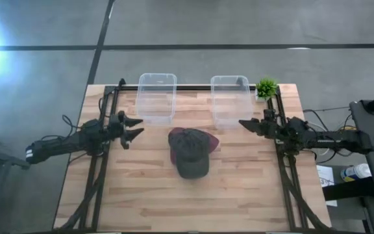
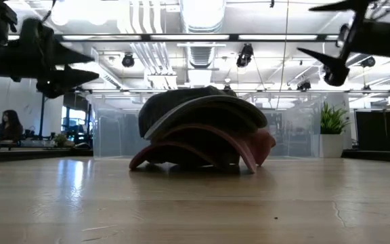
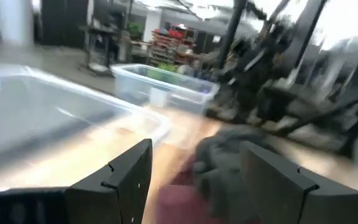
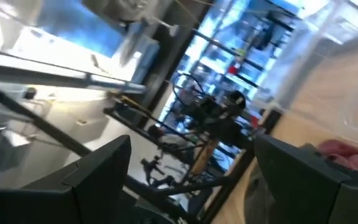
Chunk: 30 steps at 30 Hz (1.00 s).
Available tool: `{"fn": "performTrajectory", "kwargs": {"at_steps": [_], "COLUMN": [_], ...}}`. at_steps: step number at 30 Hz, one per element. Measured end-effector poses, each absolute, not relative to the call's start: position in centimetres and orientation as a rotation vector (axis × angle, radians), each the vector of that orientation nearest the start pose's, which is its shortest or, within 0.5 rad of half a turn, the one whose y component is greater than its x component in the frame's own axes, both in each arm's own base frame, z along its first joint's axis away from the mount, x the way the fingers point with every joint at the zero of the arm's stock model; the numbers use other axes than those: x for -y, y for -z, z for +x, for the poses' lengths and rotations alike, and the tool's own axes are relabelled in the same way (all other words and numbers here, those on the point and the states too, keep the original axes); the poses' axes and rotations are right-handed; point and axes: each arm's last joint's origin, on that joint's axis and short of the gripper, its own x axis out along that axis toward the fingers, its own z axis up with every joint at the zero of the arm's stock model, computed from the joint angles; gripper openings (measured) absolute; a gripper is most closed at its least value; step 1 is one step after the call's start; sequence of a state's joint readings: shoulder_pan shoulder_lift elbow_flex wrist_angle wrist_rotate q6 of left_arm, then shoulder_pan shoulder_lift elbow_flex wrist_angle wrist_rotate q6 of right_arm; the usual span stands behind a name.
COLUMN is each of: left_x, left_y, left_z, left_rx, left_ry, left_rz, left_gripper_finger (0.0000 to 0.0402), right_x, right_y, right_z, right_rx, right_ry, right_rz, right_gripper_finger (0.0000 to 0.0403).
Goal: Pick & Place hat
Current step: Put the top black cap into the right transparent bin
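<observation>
Soft grey fabric cap (image 1: 190, 151) lies on top of a maroon one mid-worktop (image 1: 141, 195), before two clear plastic bins (image 1: 156, 96). Left claw (image 1: 135, 127) and right claw (image 1: 244, 123) hover beside it, the left part open, the right wide. Pinching only loose cloth could let it sag or slip free.

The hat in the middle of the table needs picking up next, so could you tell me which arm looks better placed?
Probably the left. The left gripper stands part open, nearer the hat. The right gripper, open, hovers by the right-hand bin, slightly farther away.
</observation>
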<state>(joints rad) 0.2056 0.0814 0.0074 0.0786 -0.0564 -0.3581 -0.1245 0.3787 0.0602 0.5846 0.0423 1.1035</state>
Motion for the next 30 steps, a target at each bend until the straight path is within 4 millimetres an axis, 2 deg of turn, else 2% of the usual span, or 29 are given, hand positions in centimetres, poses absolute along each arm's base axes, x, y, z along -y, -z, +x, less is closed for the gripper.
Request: {"fn": "performTrajectory", "kwargs": {"at_steps": [3,6,8,14,18,23,27,30], "left_x": [-1.9,-1.9,-1.9,-1.9,-2.1,-1.9,-1.6,-1.4], "left_y": [-17.5,-18.2,-18.7,-19.5,-19.5,-20.2,-20.2,-19.9], "left_z": [10.0,9.9,9.8,9.6,9.6,9.4,9.4,9.7], "left_rx": [0.145,0.219,0.267,0.354,0.398,0.434,0.369,0.302], "left_ry": [-0.11,-0.06,-0.025,0.008,-0.048,0.037,0.129,0.152], "left_rz": [-0.766,-0.968,-1.026,-1.04,-1.07,-1.07,-1.058,-1.063], "left_gripper_finger": [0.0236,0.0236,0.0236,0.0236,0.0236,0.0236,0.0236,0.0236], "right_x": [1.5,1.3,1.1,0.0,-1.3,-4.1,-6.7,-7.9], "right_y": [-22.9,-24.6,-25.3,-26.8,-27.6,-26.7,-24.2,-22.2], "right_z": [13.4,15.6,16.9,19.4,20.5,22.3,23.5,24.8], "right_rx": [0.273,0.127,-0.009,-0.328,-0.451,-0.574,-0.683,-0.681], "right_ry": [0.012,0.081,0.132,0.242,0.305,0.274,0.32,0.336], "right_rz": [1.053,0.996,0.981,0.997,0.98,1.051,1.135,1.176], "right_gripper_finger": [0.0338,0.0338,0.0338,0.0338,0.0338,0.0338,0.0333,0.0331]}}
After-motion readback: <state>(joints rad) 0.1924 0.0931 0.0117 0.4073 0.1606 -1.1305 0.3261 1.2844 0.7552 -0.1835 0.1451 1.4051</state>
